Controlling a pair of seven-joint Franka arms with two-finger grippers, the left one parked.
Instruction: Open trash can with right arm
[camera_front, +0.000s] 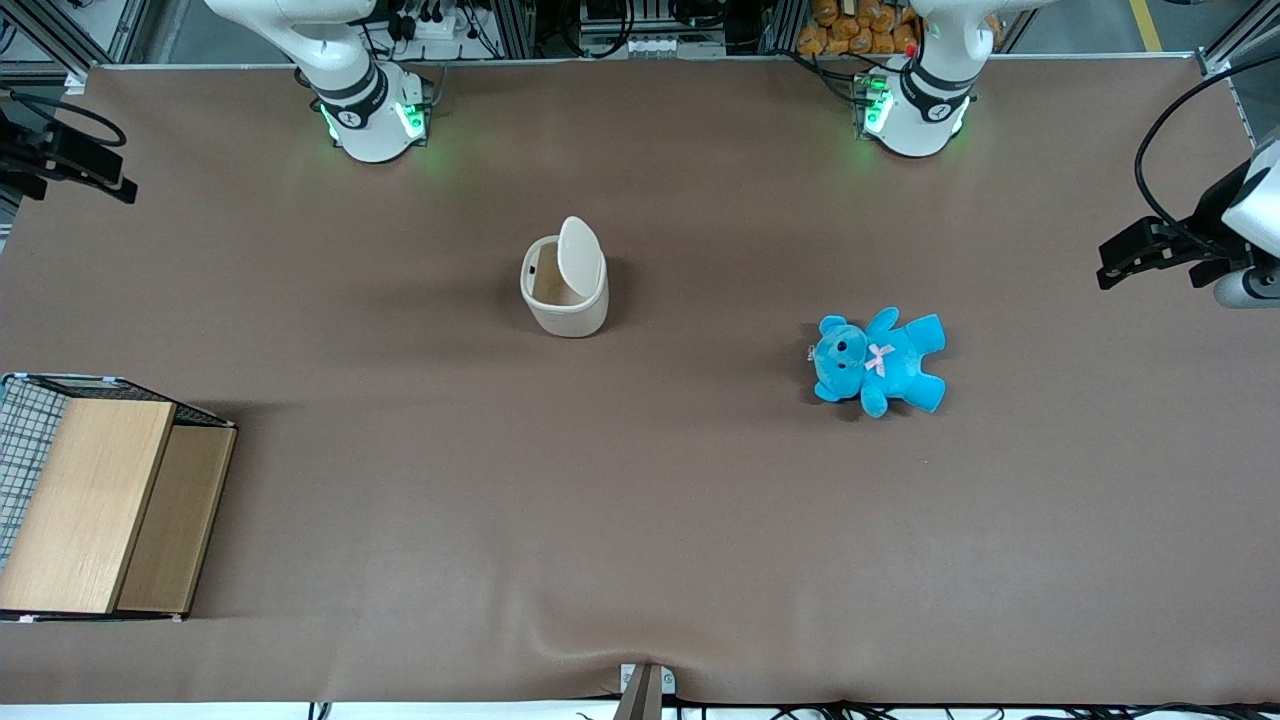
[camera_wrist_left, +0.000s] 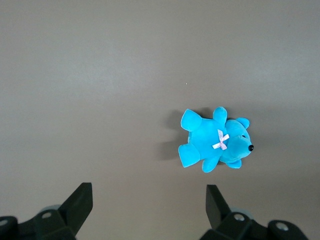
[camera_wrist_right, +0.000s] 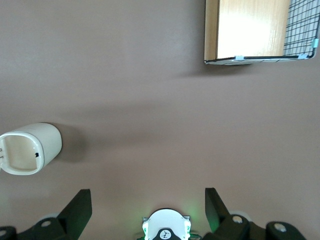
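Trash can (camera_front: 565, 290) stands upright a bit left of the front view's centre on the brown table (camera_front: 640, 520), lid (camera_front: 581, 261) flipped up on its hinge, tan inside visible. Right arm's gripper (camera_front: 75, 160) sits at the far left edge of the front view, up high and well apart from the trash can, toward the working arm's end of the table. Its two black fingers (camera_wrist_right: 77, 210) are spread wide in the wrist view, nothing between them, nothing held. Same wrist view shows the trash can (camera_wrist_right: 27, 148) open-mouthed, and the wooden box (camera_wrist_right: 260, 30) with wire mesh. That wooden box (camera_front: 100, 505) is in the front view's lower left, nearer the camera than the trash can. Blue teddy bear (camera_front: 878, 362) lies right of centre, toward the parked arm's end, well apart from the trash can; pink bow (camera_wrist_left: 220, 140) on its chest.
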